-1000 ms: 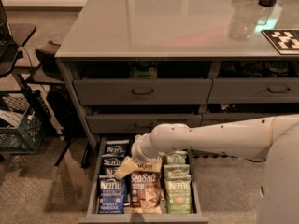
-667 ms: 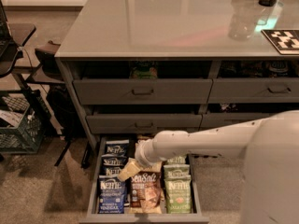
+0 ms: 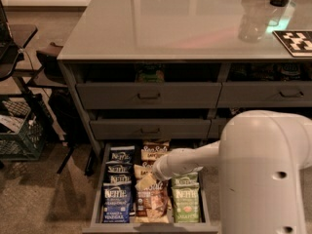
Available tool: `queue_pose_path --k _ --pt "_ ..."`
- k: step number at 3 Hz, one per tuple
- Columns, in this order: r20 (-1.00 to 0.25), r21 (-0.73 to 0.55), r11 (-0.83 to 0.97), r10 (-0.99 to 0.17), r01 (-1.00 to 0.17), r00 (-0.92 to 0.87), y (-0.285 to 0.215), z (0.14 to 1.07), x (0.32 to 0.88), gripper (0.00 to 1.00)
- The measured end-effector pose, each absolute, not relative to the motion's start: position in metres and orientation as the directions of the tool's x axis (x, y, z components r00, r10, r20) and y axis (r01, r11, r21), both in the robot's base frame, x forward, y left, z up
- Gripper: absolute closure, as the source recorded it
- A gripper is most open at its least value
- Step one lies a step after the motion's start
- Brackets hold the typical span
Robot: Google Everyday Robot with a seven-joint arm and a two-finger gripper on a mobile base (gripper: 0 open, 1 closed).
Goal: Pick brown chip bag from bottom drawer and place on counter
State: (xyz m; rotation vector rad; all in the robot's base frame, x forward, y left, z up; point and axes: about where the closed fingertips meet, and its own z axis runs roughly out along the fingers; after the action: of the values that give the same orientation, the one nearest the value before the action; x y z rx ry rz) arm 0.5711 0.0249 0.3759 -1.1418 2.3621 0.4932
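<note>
ROBOT REACHES INTO SNACK DRAWER: The gripper (image 3: 147, 181) is pictured lowered into the open bottom drawer (image 3: 97, 194), over the middle of its centre row. The brown chip bag (image 3: 153, 204) is seen just beneath and ahead of it, toward the drawer's front wall. Whether the gripper is spread or pinching anything cannot be told, as it is masked by the white arm (image 3: 195, 160) entering from the drawer's right side. The counter (image 3: 170, 23), where the bag is to be placed, lies above the drawer, with two closed drawer fronts (image 3: 148, 95) stacked in between.

Trouble is judged most likely from crowding. The bags are packed edge to edge, so a neighbour could be pinched along with the target, or a glossy bag could slip out during the lift. A raised bag might also be caught on the drawer front overhanging the drawer's back.

In the drawer's left row, four blue Kettle bags (image 3: 117, 199) can be counted. Two further brown bags (image 3: 155, 150) are counted in the centre row behind the target. Two green bags (image 3: 185, 204) are seen in the right row, with any others hidden under the arm.
</note>
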Motion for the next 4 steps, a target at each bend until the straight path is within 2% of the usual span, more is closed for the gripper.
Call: queue_pose_path --k 1,3,4 --pt "-0.533 0.134 0.616 -0.615 -0.776 -0.581 0.015 0.333 0.576 0.00" --pt "-0.535 0.195 0.605 -0.594 -0.772 -0.601 0.035 0.260 0.578 0.00" --pt "-0.542 0.167 0.652 -0.566 -0.740 -0.621 0.027 0.251 0.589 0.00"
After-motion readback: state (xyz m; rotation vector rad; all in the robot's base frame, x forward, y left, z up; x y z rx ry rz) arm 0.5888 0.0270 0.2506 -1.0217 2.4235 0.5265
